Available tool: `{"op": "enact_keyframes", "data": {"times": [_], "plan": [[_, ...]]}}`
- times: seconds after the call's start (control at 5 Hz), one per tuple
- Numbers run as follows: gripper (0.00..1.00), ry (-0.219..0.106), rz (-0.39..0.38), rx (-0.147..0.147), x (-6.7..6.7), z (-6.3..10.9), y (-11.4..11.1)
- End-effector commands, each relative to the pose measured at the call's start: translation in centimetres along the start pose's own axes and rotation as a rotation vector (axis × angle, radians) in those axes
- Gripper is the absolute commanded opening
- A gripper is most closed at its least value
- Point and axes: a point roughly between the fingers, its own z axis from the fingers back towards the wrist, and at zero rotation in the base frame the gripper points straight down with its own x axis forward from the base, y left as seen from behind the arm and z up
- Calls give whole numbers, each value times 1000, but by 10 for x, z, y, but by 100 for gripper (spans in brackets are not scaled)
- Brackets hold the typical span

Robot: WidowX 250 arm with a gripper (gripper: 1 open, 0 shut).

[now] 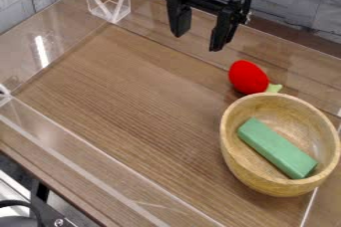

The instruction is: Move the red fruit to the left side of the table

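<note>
My claw [200, 30] hangs above the far part of the table [127, 92], pointing down, jaws spread wide with nothing between them. Both dark fingers [177, 17] show in full; the tips end in open air over the wood, not touching anything.

The fruit [246, 76] lies on the tabletop nearer the camera than my claw and a little to the right of it in the picture, apart from the fingers. It is red and matte, with a pale green leafy bit at its right end, pointing toward the bowl. It sits on the right half of the table as the camera sees it, just beside the far rim of the bowl [237, 151]; I cannot tell whether leaf and rim touch.

The bowl is round, light wood, standing upright at the right near part of the table. Inside it lies a green block [276, 148], flat, set diagonally across the bottom.

Low clear walls [54, 47] border the tabletop; the left half of the wood shows only grain and glare. A grey marble-pattern backdrop [300, 2] stands behind the arm
</note>
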Motion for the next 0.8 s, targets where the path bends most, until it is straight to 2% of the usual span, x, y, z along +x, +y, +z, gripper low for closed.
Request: {"op": "enact_keyframes", "data": {"times": [0.0,0.2,0.4,0.6], "plan": [[100,19,86,-11,6,-12,-6],[100,0,316,-65,12,-9,-20],[100,-24,563,-118,19,-7,-25],[100,-46,754,-161,27,-19,-30]]}}
